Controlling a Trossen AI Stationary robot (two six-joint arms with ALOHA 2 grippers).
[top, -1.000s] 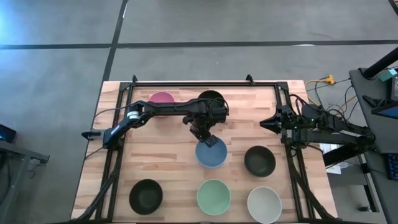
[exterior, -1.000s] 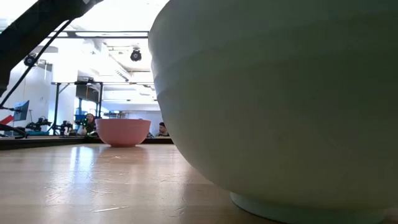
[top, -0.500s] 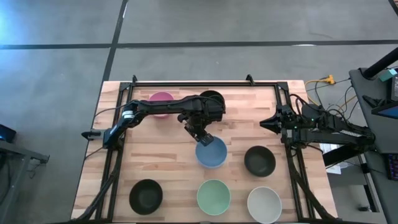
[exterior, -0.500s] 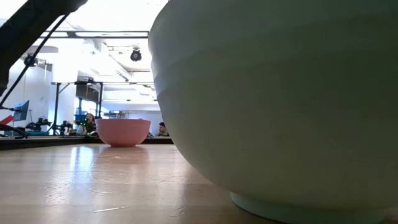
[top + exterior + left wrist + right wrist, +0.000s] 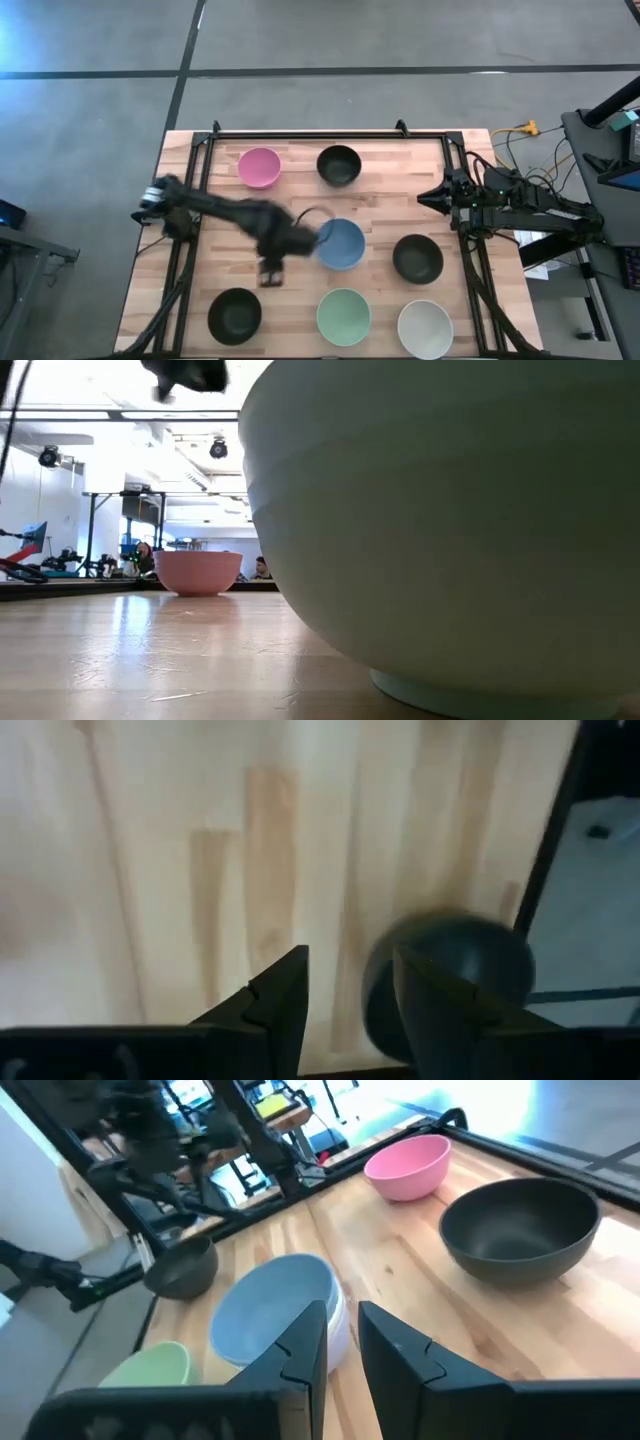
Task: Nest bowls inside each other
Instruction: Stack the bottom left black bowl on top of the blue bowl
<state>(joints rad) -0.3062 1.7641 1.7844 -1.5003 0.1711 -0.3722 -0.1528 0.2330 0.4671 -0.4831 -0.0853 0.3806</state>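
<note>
Bowls stand apart on the wooden surface (image 5: 400,150). At the back are the pink bowl (image 5: 259,167) and, beside it, the back black bowl (image 5: 339,165). The blue bowl (image 5: 340,244) is near the middle, and in the right wrist view it seems to sit inside a pale bowl (image 5: 338,1332) whose rim shows just under it, though that is hard to make out. The right black bowl (image 5: 417,259) stands to the blue bowl's right. Along the front edge are the front-left black bowl (image 5: 235,315), the green bowl (image 5: 343,316) and the white bowl (image 5: 425,329).

The left arm reaches across the surface, and its left tool (image 5: 272,272) hangs just beside the blue bowl on that bowl's left, between it and the front-left black bowl. In its own wrist view the left tool (image 5: 350,965) has its fingers moderately apart with nothing between them, bare wood below and a black bowl close behind one finger.

The right tool (image 5: 430,198) waits at the surface's right edge, well apart from the bowls. Its fingers (image 5: 305,1345) stand at a narrow gap and hold nothing.

In the low view the pink bowl rests on the wood far back, and one pale bowl fills the near side.
</note>
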